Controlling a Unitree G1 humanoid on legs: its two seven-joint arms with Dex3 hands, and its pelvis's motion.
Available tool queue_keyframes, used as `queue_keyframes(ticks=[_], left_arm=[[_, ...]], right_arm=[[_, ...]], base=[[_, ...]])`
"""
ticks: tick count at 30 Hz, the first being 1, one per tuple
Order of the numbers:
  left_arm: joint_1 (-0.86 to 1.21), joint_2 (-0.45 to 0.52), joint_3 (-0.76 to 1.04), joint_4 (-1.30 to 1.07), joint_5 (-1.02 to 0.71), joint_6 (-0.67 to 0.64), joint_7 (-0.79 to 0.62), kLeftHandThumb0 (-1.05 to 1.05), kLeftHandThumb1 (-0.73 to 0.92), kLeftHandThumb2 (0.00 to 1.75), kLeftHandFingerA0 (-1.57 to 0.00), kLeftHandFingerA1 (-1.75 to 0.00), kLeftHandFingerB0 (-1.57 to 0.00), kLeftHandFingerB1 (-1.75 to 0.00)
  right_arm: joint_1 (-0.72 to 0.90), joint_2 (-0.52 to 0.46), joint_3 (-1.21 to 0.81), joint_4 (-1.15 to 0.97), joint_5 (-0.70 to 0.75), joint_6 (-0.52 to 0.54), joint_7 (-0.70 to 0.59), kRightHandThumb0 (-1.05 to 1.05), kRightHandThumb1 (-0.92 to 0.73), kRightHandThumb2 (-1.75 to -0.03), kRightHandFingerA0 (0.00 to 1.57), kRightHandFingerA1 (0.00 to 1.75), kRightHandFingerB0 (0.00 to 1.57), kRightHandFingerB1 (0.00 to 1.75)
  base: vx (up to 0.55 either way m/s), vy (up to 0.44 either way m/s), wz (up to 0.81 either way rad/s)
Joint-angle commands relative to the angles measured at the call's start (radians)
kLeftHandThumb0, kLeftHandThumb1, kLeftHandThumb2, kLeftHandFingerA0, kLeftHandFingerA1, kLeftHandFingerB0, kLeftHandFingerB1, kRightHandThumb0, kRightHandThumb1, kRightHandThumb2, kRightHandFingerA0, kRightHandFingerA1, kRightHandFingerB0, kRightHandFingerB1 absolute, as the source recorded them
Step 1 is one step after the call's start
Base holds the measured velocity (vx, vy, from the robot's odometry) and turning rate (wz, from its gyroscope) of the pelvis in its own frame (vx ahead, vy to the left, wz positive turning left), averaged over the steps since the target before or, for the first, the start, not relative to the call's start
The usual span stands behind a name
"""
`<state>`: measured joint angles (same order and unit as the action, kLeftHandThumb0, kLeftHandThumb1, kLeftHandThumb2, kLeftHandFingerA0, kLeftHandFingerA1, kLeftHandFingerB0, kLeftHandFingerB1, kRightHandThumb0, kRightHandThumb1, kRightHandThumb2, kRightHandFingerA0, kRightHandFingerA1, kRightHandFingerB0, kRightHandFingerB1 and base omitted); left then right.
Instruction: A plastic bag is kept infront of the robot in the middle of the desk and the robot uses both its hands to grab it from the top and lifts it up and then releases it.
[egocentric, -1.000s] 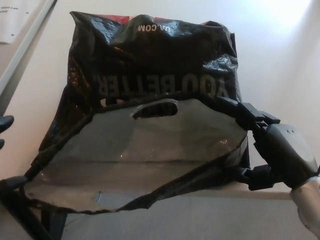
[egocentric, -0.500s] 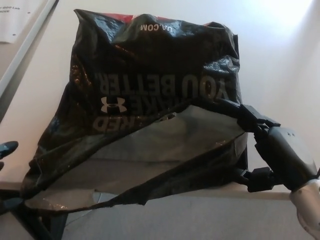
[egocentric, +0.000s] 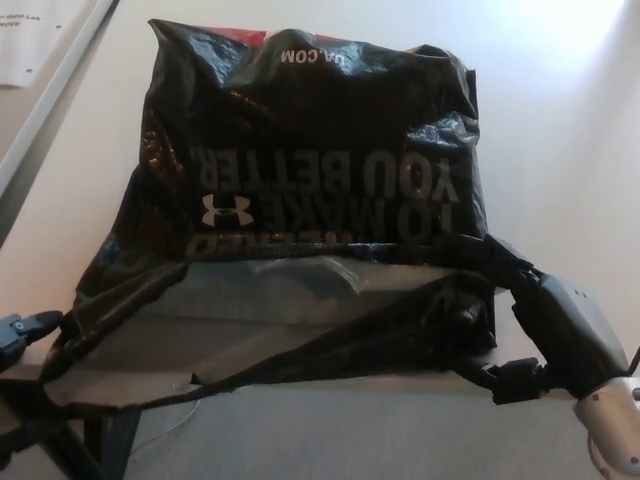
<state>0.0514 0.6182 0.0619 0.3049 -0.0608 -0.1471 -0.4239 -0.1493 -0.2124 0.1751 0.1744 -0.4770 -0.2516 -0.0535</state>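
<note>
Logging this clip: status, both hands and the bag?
Right hand open on bag's right top edge. Left hand at left corner, grip unclear. Bag sagging on desk. Nothing blocking.

- The black plastic bag (egocentric: 300, 190) fills the middle of the desk (egocentric: 560, 150), blocking any straight path across it.
- Bare desk lies open to the right of the bag and in a narrower strip to its left.
- The right hand (egocentric: 540, 320) sits against the bag's near right corner, closing that side.
- The left hand (egocentric: 22, 328) is at the near left corner, beside the bag's edge.
- A sheet of paper (egocentric: 30, 40) lies far left, well apart.
</note>
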Motion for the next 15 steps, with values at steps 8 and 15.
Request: queue_keyframes(ticks=[8,15], left_arm=[[0.09,0.047,0.028,0.024,0.033,-0.047,-0.04,-0.46,0.65,0.59,-0.2,-0.32,-0.02,-0.28],[0.073,0.014,0.032,0.025,0.003,-0.055,-0.05,-0.49,0.43,0.84,-0.02,-0.36,0.0,-0.34]], right_arm=[[0.035,-0.005,-0.017,0.033,0.039,0.047,0.018,-0.43,-0.44,-0.64,0.33,0.49,0.21,0.41],[0.04,0.008,-0.02,0.047,0.052,0.048,0.013,-0.34,-0.5,-0.55,0.38,0.44,0.25,0.35]], base=[[0.0,0.0,0.0],[0.0,0.0,0.0]])
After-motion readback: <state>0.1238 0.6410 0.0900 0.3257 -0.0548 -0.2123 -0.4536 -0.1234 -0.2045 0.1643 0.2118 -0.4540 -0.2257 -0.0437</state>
